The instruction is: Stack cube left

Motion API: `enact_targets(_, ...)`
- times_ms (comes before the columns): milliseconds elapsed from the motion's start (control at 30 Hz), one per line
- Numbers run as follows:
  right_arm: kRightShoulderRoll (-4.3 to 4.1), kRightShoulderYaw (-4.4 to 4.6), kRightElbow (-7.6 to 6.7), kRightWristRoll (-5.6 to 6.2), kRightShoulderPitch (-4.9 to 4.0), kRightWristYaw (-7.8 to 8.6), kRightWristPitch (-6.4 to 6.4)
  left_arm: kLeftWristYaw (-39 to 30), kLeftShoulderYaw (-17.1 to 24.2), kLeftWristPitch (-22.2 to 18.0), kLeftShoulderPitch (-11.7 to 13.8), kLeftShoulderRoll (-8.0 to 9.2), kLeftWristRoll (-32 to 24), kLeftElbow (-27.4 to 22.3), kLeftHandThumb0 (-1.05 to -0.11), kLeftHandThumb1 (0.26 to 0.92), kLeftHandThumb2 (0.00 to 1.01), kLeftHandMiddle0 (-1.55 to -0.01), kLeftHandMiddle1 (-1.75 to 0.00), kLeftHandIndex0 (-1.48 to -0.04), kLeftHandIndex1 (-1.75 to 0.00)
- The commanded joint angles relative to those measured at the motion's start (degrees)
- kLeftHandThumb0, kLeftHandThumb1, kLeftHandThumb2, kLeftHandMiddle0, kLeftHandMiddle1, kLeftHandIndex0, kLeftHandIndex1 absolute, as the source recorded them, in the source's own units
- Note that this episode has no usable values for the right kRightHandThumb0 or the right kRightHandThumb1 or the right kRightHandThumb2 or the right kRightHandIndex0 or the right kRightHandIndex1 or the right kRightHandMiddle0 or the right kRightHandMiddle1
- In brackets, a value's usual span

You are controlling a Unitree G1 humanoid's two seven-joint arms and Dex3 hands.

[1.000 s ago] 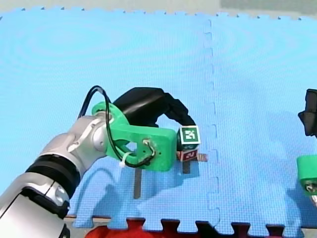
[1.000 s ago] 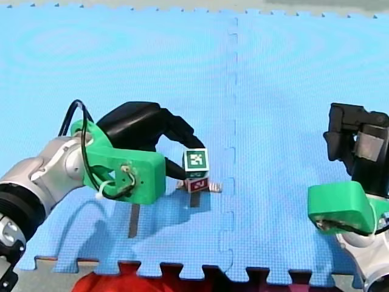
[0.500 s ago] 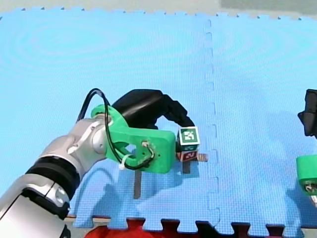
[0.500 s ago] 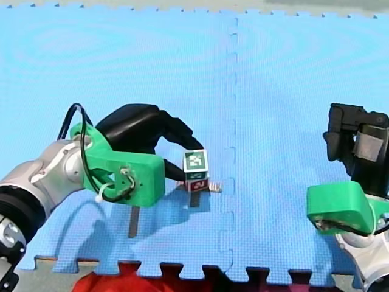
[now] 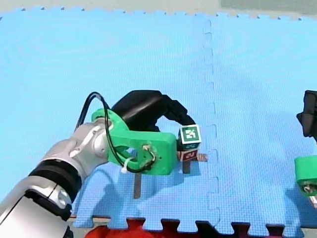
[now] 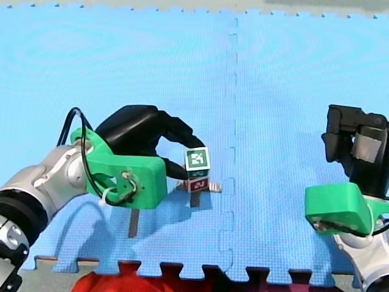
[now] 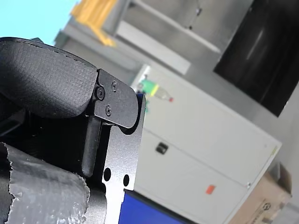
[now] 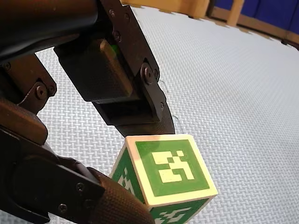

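A: Head views: left hand (image 5: 143,106) pinches the green cube (image 5: 190,135), sitting atop the red cube (image 5: 187,155) on the mat (image 5: 148,49)
B: And the right hand (image 6: 354,143)?
A: Right edge; it's open and empty
B: Second wrist view: fingers (image 8: 140,107) clamp the green cube's sides

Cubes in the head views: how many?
2. The green cube, held by the left hand, sits on the red cube, on the mat near its middle seam. The right hand is by the mat's right edge.
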Motion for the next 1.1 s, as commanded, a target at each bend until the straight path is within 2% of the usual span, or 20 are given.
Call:
enact_targets(0, -0.13, -0.03, 0.07, 0.13, 0.05, -0.21, -0.21, 0.54, -0.18, -0.08, -0.1, 0.07, 0.28, 0.57, -0.491, 0.821, 0.0, -0.89, -1.64, -1.29, 0.0)
enact_targets(367, -0.26, -0.13, -0.04, 0.57, 0.23, 0.4, -0.23, 3.8, -0.9, -0.5, -0.25, 0.03, 1.69, 1.29, -0.491, 0.83, 0.0, -0.88, -1.64, -1.28, 0.0)
enact_targets(733, -0.36, -0.34, -0.33, 0.79, 0.38, 0.78, -0.24, 4.38, -1.41, -0.28, -0.52, 0.07, 2.28, 1.34, -0.502, 0.842, 0.0, -0.9, -1.55, -1.27, 0.0)
enact_targets(800, -0.4, -0.36, -0.33, 0.8, 0.37, 0.82, -0.27, 3.64, -1.55, 0.16, -0.69, 0.07, 2.3, 1.43, -0.525, 0.836, 0.0, -0.9, -1.55, -1.16, 0.0)
enact_targets(833, -0.41, -0.37, -0.35, 0.8, 0.36, 0.83, -0.29, 2.19, -1.66, 0.87, -0.95, 0.06, 2.24, 1.62, -0.737, 0.851, 0.01, -0.86, -1.52, -0.91, 0.0)
enact_targets(867, -0.41, -0.38, -0.35, 0.81, 0.34, 0.85, -0.31, 0.73, -1.73, 1.52, -1.17, 0.07, 2.12, 1.73, -0.921, 0.887, 0.02, -0.82, -1.48, -0.59, 0.0)
enact_targets(900, -0.41, -0.39, -0.36, 0.8, 0.33, 0.83, -0.33, -0.7, -1.61, 1.95, -1.29, 0.06, 1.79, 1.77, -0.983, 0.904, 0.03, -0.81, -1.47, -0.46, 0.0)
enact_targets(967, -0.36, -0.38, -0.19, 0.77, 0.22, 0.74, -0.36, -2.99, -0.91, 2.21, -1.25, -0.04, 0.69, 1.71, -1.034, 0.917, 0.04, -0.8, -1.49, -0.28, 0.0)
enact_targets(1067, -0.32, -0.41, -0.16, 0.77, 0.16, 0.66, -0.4, -5.38, 0.14, 2.7, -1.02, -0.24, -0.87, 1.45, -1.047, 0.905, 0.02, -0.76, -1.6, -0.26, -0.01)
